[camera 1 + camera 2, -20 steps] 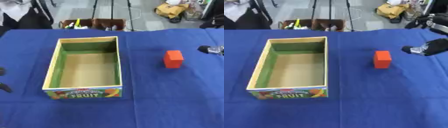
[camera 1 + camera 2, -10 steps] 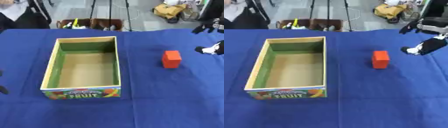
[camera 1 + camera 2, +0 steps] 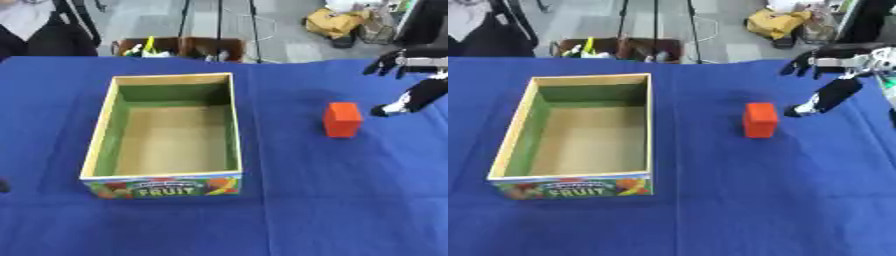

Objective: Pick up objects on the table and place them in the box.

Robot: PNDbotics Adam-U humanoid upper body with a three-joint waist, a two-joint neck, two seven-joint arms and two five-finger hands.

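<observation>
Fingers (image 3: 805, 62) of the right hand (image 3: 833, 75) hang spread and released near the surface's (image 3: 737, 200) right edge, beside the orange block (image 3: 759, 120); box (image 3: 579, 180) left.

table (image 3: 350, 200): blue cloth | on it: open fruit box (image 3: 166, 185), orange block (image 3: 342, 119)

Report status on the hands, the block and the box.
Right hand open, just right of the orange block, not touching. Left hand barely in view at the left edge. Block upright on the blue table. Fruit box empty, path clear.
</observation>
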